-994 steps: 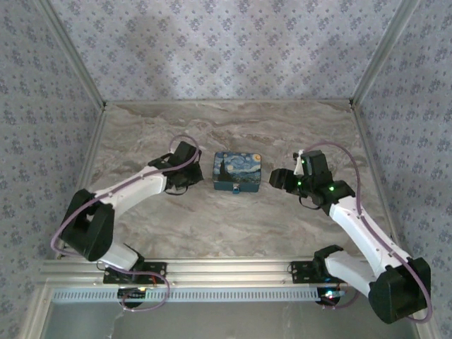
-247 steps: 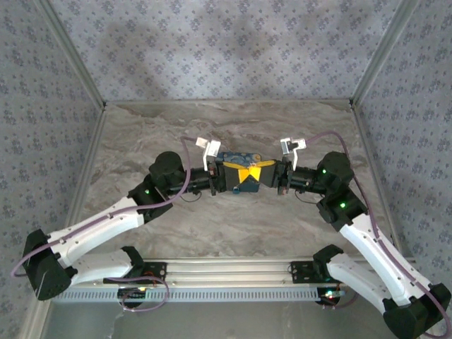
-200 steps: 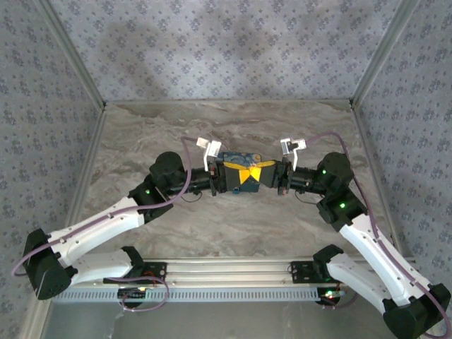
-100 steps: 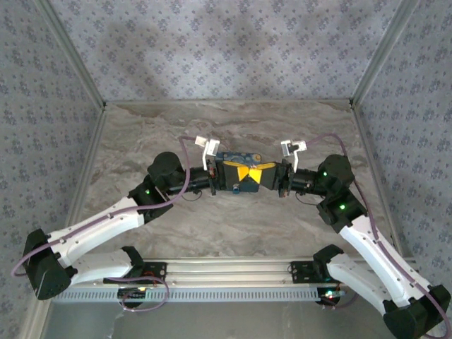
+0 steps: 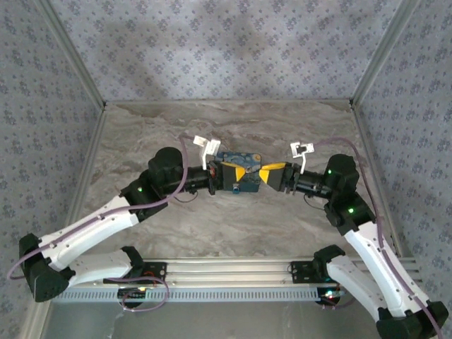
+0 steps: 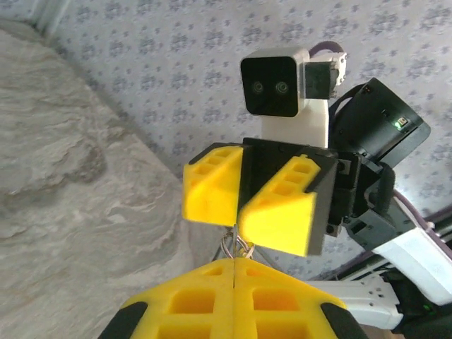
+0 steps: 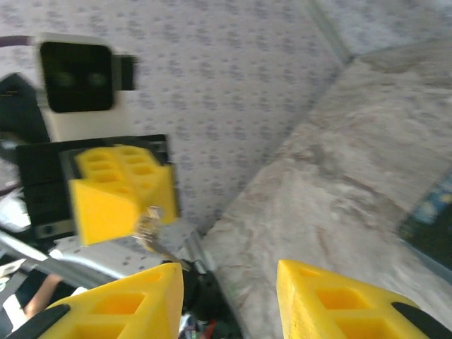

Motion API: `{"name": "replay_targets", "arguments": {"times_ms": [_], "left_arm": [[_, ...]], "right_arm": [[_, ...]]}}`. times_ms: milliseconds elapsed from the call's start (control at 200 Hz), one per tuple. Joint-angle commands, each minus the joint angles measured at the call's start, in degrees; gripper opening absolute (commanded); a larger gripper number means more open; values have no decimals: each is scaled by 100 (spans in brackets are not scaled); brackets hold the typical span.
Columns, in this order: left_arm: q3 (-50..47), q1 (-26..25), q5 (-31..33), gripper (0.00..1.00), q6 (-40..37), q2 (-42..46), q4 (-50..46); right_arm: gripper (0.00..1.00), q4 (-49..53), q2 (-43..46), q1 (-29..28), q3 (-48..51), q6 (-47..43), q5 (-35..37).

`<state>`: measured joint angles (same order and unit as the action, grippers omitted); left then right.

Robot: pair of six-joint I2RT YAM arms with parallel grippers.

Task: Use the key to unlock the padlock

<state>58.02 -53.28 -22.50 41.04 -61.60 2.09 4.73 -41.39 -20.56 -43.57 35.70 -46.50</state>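
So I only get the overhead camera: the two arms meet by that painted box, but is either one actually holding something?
Observer: Yes. The left wrist camera shows the left gripper shut on a small metal ring.
Operator: And the other arm?
Observer: Its own camera shows the right gripper open, with nothing between its two sides.
Operator: Could it get at the ring?
Observer: Likely. The ring pokes out past the left gripper's tips, toward the right gripper facing it.
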Motion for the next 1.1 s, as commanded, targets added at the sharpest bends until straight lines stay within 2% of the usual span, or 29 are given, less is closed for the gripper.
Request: {"name": "replay_targets", "arguments": {"times_ms": [0,85,195,290,460,620,720,1094], "left_arm": [[644,-8,320,0,-456,-143,-1425],[1082,-8,385,0,-576,-448,-2176],[2046,-7,568,0,-861,-1187,-3813],[2466,-12,403,0,-974,-1703,-4477],[2677,-39,107,0,-1025,-2020,-4619],[2823,-126,-117,0,-1113,-2100,-4563],[2844,-142,-204,0,-1120,-2106,-4505],[2702,-148,-403,0,-1081,-2013,-4265]], "right_arm": [[41,1178,67,63,-313,-754,516],[40,1292,61,46,-345,-893,563],[39,1415,14,-3,-377,-1052,692],[39,1494,-69,-29,-321,-1137,770],[41,1327,-234,-225,-16,-1202,449],[54,990,-224,-474,158,-1198,263],[57,913,-289,-617,163,-1266,274],[54,947,-433,-935,141,-1430,609]]}}
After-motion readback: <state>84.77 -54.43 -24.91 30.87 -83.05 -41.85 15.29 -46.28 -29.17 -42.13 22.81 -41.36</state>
